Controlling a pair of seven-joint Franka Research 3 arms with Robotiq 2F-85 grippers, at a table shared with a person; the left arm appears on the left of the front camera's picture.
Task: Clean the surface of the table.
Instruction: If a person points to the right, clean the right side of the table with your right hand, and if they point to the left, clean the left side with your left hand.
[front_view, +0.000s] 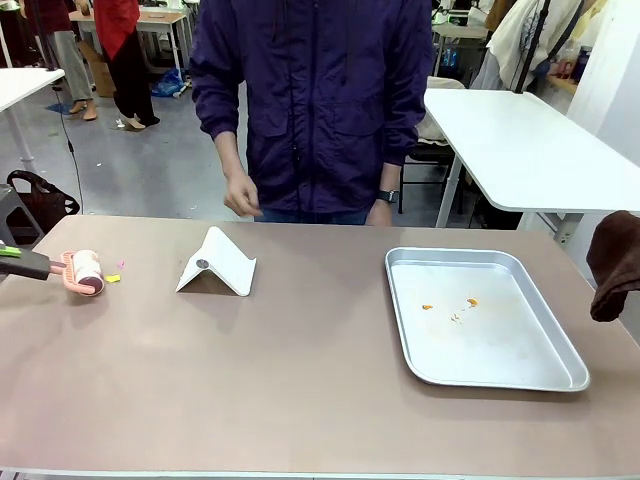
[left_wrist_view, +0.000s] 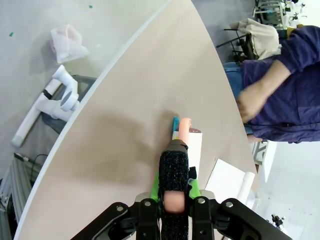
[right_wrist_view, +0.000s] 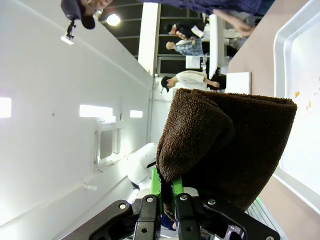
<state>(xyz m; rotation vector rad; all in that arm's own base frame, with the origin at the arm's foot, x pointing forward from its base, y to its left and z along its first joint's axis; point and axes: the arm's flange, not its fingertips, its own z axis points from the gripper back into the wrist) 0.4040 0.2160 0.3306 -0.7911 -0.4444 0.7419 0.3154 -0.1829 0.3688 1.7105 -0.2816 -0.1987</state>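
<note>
The left gripper (left_wrist_view: 174, 194) is clenched on the black-foam handle of a pink lint roller (front_view: 86, 272), which sits at nine o'clock on the wide brownish-tan matte table (front_view: 300, 370). The right gripper (right_wrist_view: 167, 201) clamps a brown terry cloth (right_wrist_view: 225, 145) at three o'clock. The roller is best kept flat and pressed evenly over the small yellow scraps (front_view: 113, 277) just beside it.

No readable text, label, brand, number or sign showing on table (front_view: 300, 400), metal tray (front_view: 500, 345), lint roller (front_view: 86, 272), brown cloth (front_view: 614, 265), white stand (front_view: 218, 262).
</note>
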